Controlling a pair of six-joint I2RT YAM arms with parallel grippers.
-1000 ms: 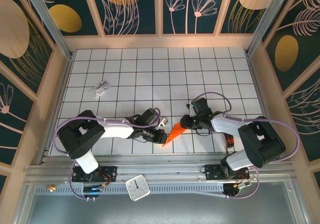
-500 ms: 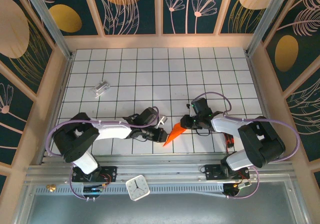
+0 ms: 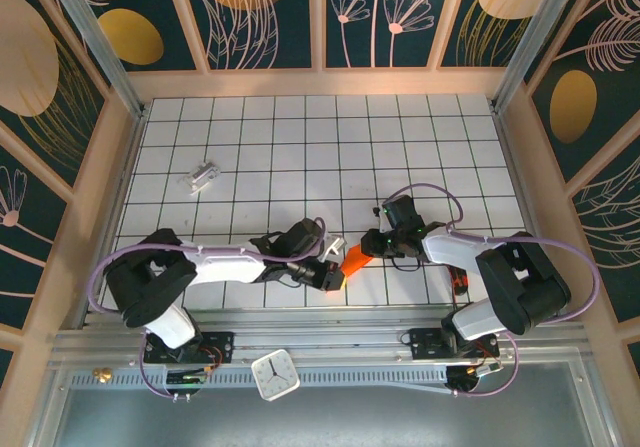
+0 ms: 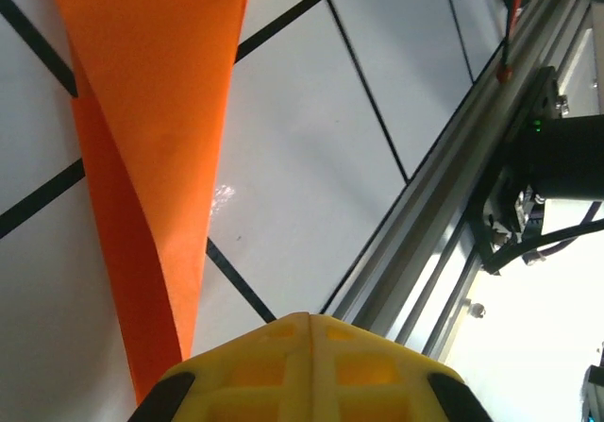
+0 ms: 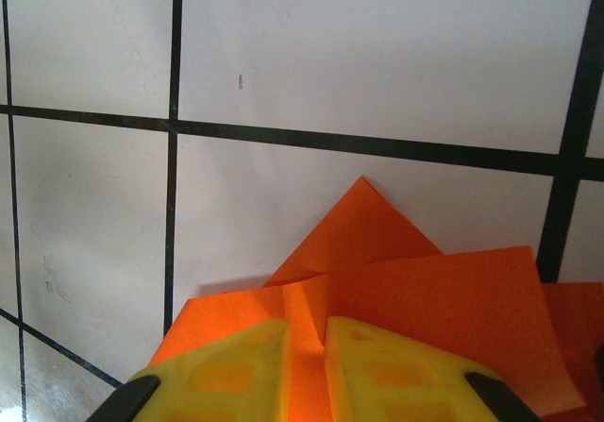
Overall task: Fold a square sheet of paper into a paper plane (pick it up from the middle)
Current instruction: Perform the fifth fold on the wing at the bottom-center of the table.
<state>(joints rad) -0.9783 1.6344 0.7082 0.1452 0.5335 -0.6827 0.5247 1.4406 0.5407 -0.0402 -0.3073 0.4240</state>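
The square sheet of paper is folded into a narrow orange paper plane (image 3: 353, 259) lying on the white grid table between my two grippers. My right gripper (image 3: 372, 245) is at its wide far end. In the right wrist view, the right gripper (image 5: 307, 332) is partly open around a raised centre fold of the plane (image 5: 396, 271). My left gripper (image 3: 335, 275) covers the plane's pointed near end. In the left wrist view, the left gripper (image 4: 309, 320) has its yellow fingers pressed together. The plane (image 4: 151, 110) narrows and passes beside and under the left finger.
A small silvery-white block (image 3: 203, 176) lies at the far left. A red-handled tool (image 3: 458, 279) rests by the right arm. The metal rail (image 3: 320, 327) runs along the near table edge just in front of the left gripper. A white clock (image 3: 274, 374) sits below it.
My left gripper has slid right onto the plane's pointed tip, hiding it, and has closed fully. The right gripper and its hold are unchanged.
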